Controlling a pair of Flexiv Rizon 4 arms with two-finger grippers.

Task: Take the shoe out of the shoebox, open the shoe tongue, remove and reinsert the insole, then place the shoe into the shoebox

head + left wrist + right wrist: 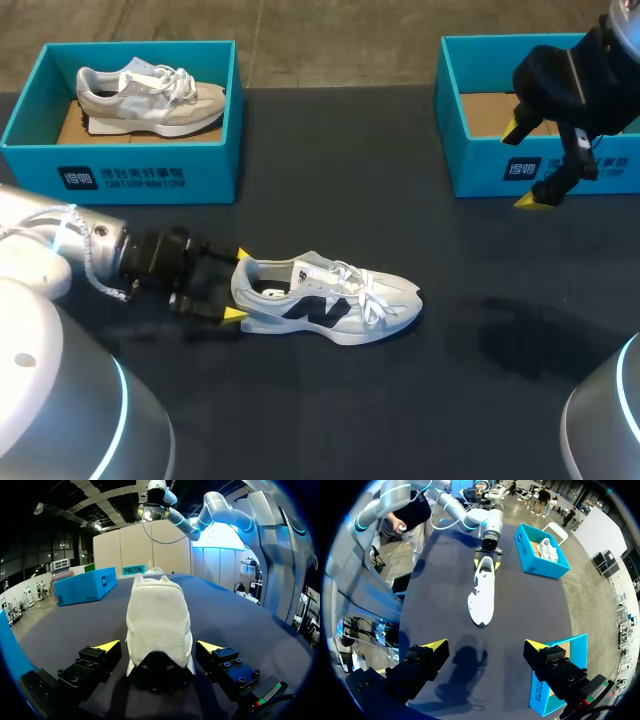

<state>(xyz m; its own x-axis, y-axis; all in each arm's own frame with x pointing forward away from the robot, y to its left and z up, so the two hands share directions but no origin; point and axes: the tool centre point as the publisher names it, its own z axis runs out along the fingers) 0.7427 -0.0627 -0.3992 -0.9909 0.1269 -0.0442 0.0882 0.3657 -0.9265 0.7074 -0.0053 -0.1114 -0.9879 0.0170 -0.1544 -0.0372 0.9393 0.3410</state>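
Two grippers, both open. Your left gripper (238, 285) straddles the heel of the shoe (330, 300) at lower centre without pinching, probably to brace it. Your right gripper (522, 165) hangs over the box (478, 175) at upper right, probably out of the way.

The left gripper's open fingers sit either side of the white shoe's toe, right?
Not the toe: the left gripper has its open fingers either side of the white shoe's heel. The left wrist view shows it.
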